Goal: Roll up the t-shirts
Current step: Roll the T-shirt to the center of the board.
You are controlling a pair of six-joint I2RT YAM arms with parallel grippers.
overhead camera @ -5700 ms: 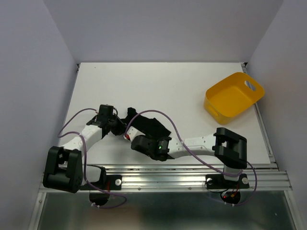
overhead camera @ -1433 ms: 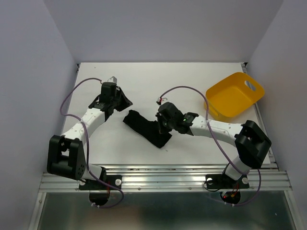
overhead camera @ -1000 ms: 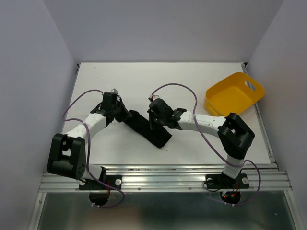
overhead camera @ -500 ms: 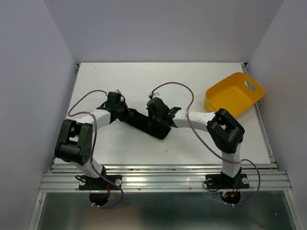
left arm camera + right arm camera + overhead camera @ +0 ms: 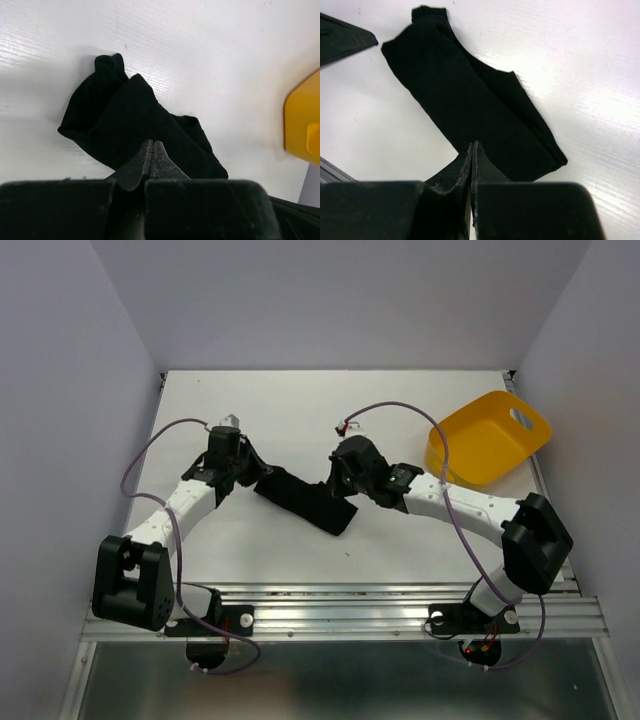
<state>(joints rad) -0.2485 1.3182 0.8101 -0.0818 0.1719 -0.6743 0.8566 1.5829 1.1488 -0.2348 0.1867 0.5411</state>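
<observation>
One black t-shirt (image 5: 305, 502) lies folded into a long narrow strip on the white table (image 5: 300, 410), running diagonally between the two arms. My left gripper (image 5: 258, 472) is shut at the strip's upper left end, and its tips (image 5: 151, 143) hover over the cloth (image 5: 135, 120) with nothing pinched between them. My right gripper (image 5: 342, 490) is shut by the strip's right end. In the right wrist view its tips (image 5: 472, 145) sit over the near edge of the t-shirt (image 5: 465, 95), holding nothing.
A yellow plastic tub (image 5: 480, 445) stands tilted at the table's right side and shows at the right edge of the left wrist view (image 5: 302, 125). Purple cables loop over both arms. The metal rail (image 5: 340, 615) runs along the near edge.
Both shut grippers were pressed close against the strip half a second ago. The right one has since drawn back to the right and the left one slightly to the left. The shirt has barely shifted.
</observation>
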